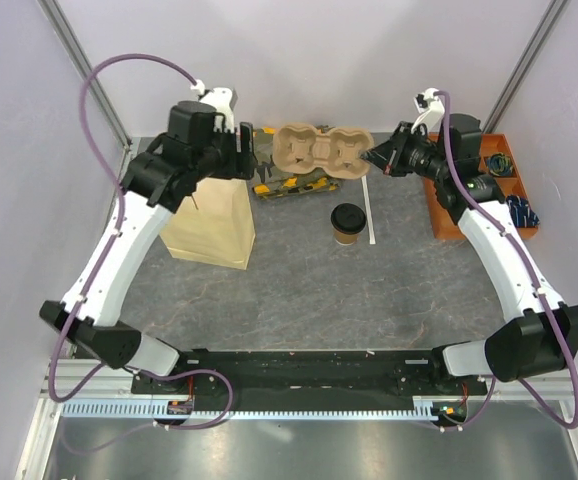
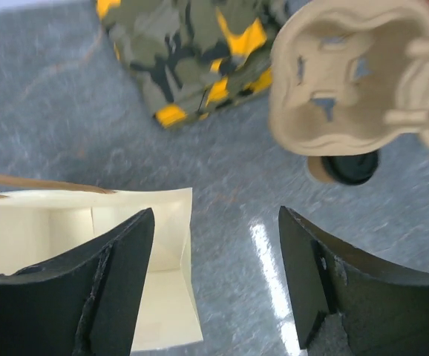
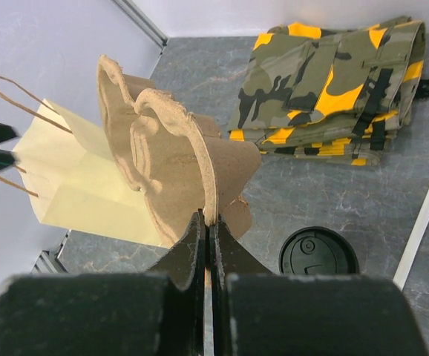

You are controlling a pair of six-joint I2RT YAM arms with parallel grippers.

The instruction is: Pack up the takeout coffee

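Takeout coffee (image 1: pixel 347 224) stands upright near the middle of the grey table (image 1: pixel 369 290), its black lid on, and neither of my grippers touches it. Seen from above, a white strip (image 1: pixel 370 210) lies just beside it at three o'clock. A folded camouflage cloth (image 1: pixel 287 186) lies near it at ten o'clock. At about eleven o'clock from the cup I hold the pulp cup tray (image 1: pixel 321 150) off the table, above the cloth. My right gripper (image 1: pixel 377 157) is pressed together on the rim at the tray's three o'clock end. My right wrist camera shows both fingers (image 3: pixel 177 259) pinching that thin edge, with the cup's lid on the table below the tray at four o'clock. Well apart from the coffee, at nine o'clock, the paper bag (image 1: pixel 209 215) stands upright with its mouth open. My left gripper (image 1: pixel 244 152) hangs over the bag's one o'clock corner, close to the tray's nine o'clock end, fingers spread wide and gripping nothing. From my left wrist, one finger sits over the bag's pale inside and the other over bare table. An orange bin (image 1: pixel 439 215) lies along the table's edge at two o'clock from the coffee, and I cannot make out the small things in it.
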